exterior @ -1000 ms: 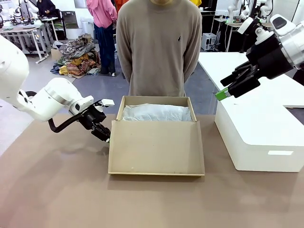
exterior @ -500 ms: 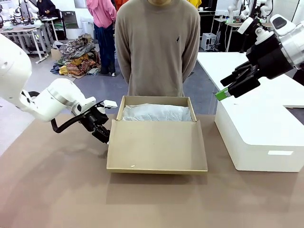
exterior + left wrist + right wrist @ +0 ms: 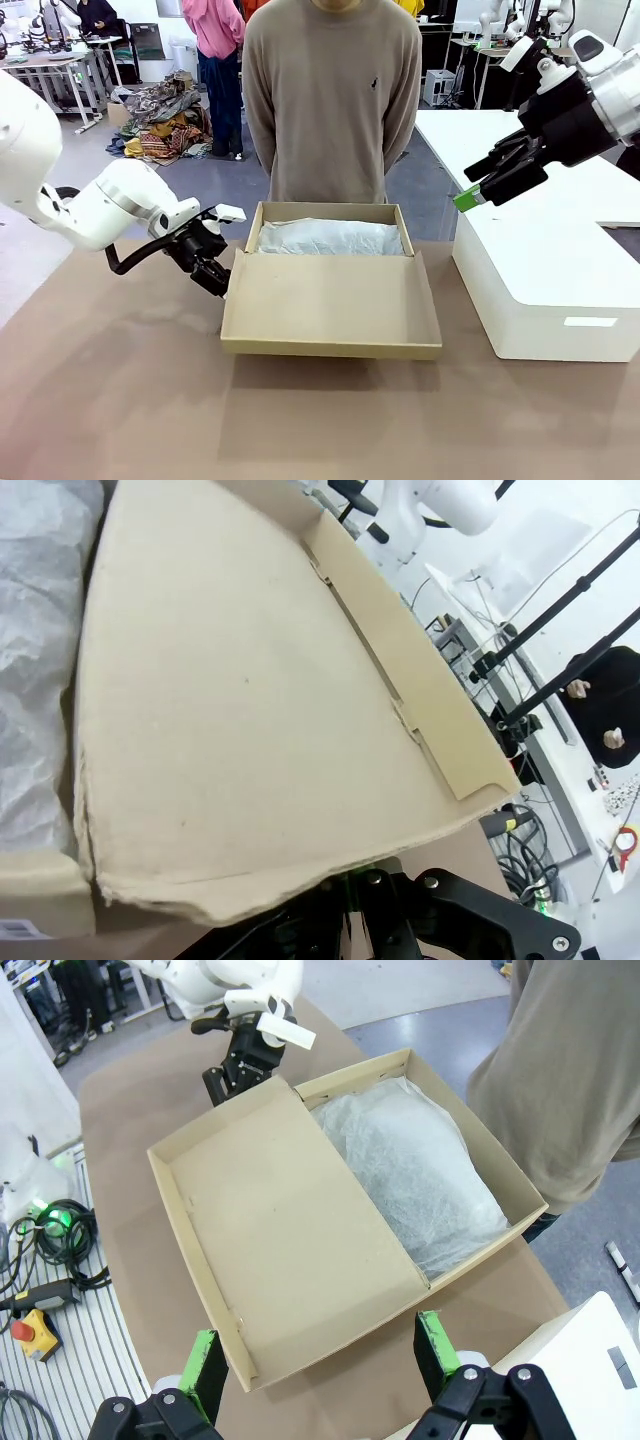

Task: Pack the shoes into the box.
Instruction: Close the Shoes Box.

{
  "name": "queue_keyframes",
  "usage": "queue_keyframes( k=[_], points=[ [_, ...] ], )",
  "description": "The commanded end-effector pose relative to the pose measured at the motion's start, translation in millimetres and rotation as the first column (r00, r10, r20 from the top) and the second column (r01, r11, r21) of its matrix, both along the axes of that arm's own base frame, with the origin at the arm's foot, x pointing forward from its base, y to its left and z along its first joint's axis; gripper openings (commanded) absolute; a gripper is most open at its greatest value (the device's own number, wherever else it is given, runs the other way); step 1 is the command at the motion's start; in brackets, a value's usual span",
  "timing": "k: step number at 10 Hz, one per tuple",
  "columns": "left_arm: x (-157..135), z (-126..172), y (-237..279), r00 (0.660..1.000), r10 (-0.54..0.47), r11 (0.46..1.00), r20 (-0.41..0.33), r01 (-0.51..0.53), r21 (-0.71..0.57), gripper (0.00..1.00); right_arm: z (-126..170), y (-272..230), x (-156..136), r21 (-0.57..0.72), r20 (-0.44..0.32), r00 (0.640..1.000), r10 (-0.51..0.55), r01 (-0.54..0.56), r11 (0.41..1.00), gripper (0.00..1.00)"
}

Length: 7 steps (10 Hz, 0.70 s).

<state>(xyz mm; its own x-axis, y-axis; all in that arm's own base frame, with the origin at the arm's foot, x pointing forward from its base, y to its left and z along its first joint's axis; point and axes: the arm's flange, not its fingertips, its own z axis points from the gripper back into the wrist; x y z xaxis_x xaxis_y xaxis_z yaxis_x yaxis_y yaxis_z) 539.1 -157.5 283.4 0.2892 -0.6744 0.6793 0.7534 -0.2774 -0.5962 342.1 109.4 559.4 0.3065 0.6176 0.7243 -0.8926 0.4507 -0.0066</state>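
The left gripper (image 3: 214, 279) was clenched on the left edge of the box (image 3: 330, 300) lid (image 3: 330, 305), holding the flap off the table (image 3: 120, 400). The right gripper (image 3: 468, 196) hung spread and empty above the white box (image 3: 545, 290), well apart. Tissue paper (image 3: 330, 238) covered the contents of the box.

Your way into the box (image 3: 331, 236) from above is open; only tissue (image 3: 330, 238) lies on top. The raised lid (image 3: 331, 305) blocks any approach from the bench's near edge. The left claw (image 3: 212, 279) closes off the lid's left edge. A white box (image 3: 540, 285) fills the bench's right side. A person (image 3: 335, 100) stands at the far edge. The near bench (image 3: 150, 420) is free.
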Motion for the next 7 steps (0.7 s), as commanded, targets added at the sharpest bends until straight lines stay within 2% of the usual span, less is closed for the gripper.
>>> queue_keyframes(
  k=[1,4,7],
  points=[
    [-14,14,3,1.000,-0.006,0.999,0.002,0.006,-0.053,0.00,-1,-1,3,0.027,0.014,1.000,0.026,-0.027,0.999,1.00],
    [-19,28,3,1.000,0.016,0.996,-0.006,-0.017,-0.088,0.00,-1,-1,3,0.027,0.014,1.000,0.026,-0.027,0.999,1.00],
    [-24,46,3,0.998,0.067,0.991,0.017,-0.065,-0.115,0.00,-1,-1,3,0.027,0.014,1.000,0.026,-0.027,0.999,1.00]
  ],
)
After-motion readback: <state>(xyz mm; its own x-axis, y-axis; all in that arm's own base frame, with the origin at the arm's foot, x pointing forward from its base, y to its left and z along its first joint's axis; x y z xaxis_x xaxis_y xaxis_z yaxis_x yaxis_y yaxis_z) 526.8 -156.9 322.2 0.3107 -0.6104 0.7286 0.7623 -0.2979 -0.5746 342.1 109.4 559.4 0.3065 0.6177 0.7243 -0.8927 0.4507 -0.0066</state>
